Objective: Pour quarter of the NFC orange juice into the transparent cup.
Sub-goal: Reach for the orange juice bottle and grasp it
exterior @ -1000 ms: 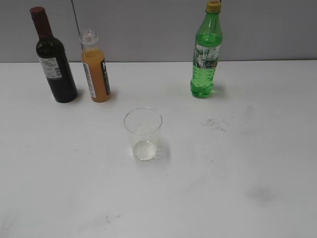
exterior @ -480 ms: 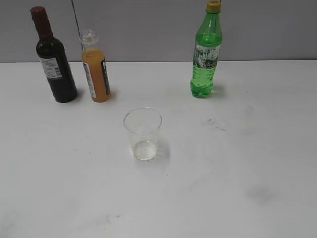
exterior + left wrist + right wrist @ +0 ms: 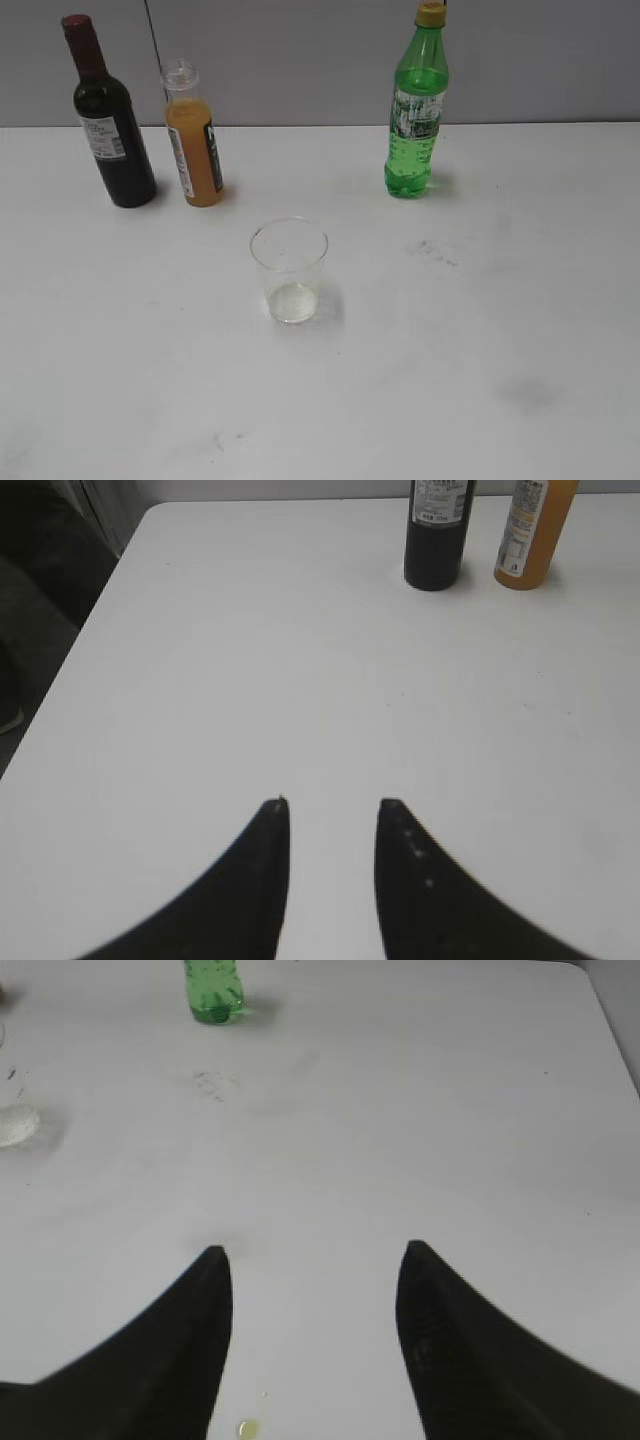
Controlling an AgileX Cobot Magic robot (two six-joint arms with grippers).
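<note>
Orange NFC orange juice [image 3: 194, 140] stands uncapped at 10 o'clock from the transparent cup [image 3: 289, 270], one dark wine bottle [image 3: 109, 120] just beside it, one green bottle [image 3: 415, 108] at 2 o'clock. Left gripper [image 3: 331, 810] and right gripper [image 3: 312, 1256]: jaws apart, holding nothing. Bottle tops cropped in wrist views.

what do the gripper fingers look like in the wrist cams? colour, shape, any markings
Both are matte black. The left gripper has two curved, horn-shaped fingers tapering to narrow tips, with a few pale specks on one. The right gripper has the same shape, unmarked. No cables, labels or arm links show on either gripper.
</note>
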